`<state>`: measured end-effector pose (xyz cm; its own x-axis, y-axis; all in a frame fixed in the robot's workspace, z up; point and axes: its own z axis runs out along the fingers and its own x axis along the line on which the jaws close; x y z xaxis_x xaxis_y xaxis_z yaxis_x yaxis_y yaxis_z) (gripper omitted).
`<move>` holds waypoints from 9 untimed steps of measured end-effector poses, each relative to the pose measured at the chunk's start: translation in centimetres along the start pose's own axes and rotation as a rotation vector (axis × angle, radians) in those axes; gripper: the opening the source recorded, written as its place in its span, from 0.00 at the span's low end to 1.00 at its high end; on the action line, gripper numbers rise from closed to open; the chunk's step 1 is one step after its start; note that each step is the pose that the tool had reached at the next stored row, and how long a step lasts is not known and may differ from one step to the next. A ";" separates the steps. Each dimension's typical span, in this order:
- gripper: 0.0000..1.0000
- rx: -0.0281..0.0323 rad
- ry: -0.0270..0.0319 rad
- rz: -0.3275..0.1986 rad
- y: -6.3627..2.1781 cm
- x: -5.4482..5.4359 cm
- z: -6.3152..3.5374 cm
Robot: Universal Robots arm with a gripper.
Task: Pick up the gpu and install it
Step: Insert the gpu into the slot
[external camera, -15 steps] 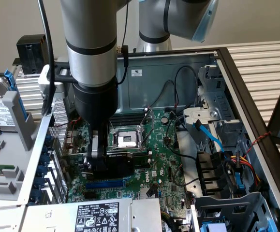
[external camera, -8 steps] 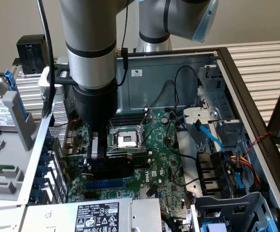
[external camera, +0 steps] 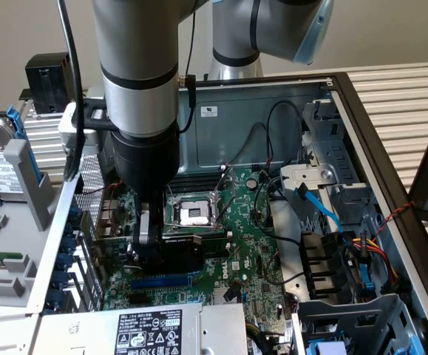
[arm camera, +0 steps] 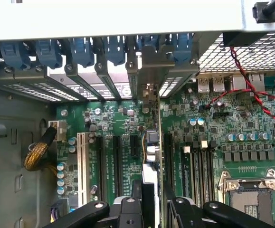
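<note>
Slatted pale counter [external camera: 398,89] carries an open grey metal computer case [external camera: 228,148] with a large green motherboard [external camera: 250,259] inside. Black two-fingered hand [external camera: 143,253] on the grey robot arm [external camera: 136,66] is partly closed, clamped on the gpu [external camera: 188,251], a small card with a black rectangular cooler shroud. Card stands upright on edge, at seven o'clock from the empty silver processor socket [external camera: 193,211] in the exterior view, just beside a blue slot [external camera: 162,281]. Seating in any slot: cannot tell.
</note>
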<state>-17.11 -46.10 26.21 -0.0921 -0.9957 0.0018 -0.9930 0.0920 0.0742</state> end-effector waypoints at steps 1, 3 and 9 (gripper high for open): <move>0.27 -0.0004 0.0002 0.000 0.00 0.0 0.03; 0.27 -0.0007 0.0003 0.000 -0.01 0.0 0.11; 0.27 -0.0045 0.0004 0.000 -0.02 0.0 0.22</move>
<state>-17.10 -46.13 26.00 -0.0920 -0.9958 0.0022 -0.9927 0.0919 0.0787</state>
